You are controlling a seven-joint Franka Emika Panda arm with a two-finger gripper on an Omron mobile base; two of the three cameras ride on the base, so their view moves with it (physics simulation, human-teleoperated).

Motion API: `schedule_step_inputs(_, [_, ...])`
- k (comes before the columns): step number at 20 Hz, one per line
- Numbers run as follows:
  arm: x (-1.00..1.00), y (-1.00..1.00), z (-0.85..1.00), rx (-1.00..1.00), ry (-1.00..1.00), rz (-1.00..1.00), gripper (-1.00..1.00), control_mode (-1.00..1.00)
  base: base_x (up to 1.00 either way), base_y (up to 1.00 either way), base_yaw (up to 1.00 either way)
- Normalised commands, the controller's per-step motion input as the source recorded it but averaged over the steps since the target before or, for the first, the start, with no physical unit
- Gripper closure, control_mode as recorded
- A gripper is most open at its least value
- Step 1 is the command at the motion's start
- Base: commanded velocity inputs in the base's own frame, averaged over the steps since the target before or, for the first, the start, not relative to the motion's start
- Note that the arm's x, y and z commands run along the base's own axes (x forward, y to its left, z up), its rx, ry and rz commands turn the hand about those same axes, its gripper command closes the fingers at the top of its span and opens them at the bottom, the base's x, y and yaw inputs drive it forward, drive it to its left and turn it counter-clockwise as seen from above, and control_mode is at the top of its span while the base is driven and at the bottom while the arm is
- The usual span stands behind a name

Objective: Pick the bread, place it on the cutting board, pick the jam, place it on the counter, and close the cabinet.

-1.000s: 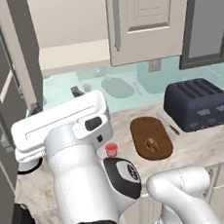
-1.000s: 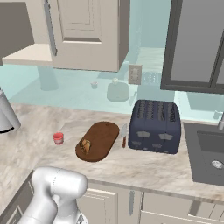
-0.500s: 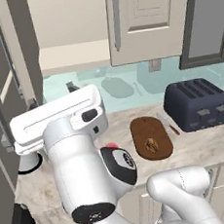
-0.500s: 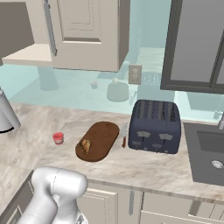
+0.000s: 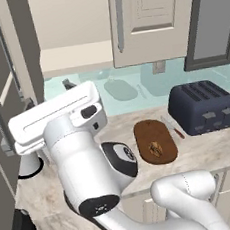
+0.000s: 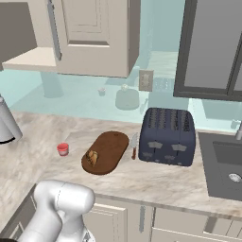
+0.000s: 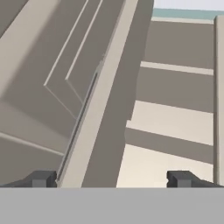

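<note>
counter [image 6: 156,182] w/ jam [image 6: 63,149] in right base view, arm-blocked from left

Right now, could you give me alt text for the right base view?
A small mottled brown bread lump lies on a dark oval wooden cutting board on a beige marbled counter, with a small red jam jar to its left and a navy toaster on its right.

Two rear base views over counter [image 6: 42,137]; close hand view.

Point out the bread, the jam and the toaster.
bread [image 6: 92,157], right base view, its middle, on the cutting board.
jam [image 6: 63,149], right base view, the jar's red side.
toaster [image 6: 168,135], right base view, its top.
</note>
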Motion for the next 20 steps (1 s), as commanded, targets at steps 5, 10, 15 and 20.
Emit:
schedule_step_inputs(5, [0.5,0.38,-0.1,0.0,0.0,0.0,-1.0,-1.0,0.0,0.0,0.0])
schedule_step_inputs(10, [0.62,0.21,-0.05,0.0,0.0,-0.02,-1.0,-1.0,0.0,0.0,0.0])
schedule_step_inputs(15, [0.59,0.11,-0.11,0.0,0.0,-0.02,-1.0,-1.0,0.0,0.0,0.0])
schedule_step_inputs(20, [0.53,0.18,-0.16,0.0,0.0,-0.01,-1.0,-1.0,0.0,0.0,0.0])
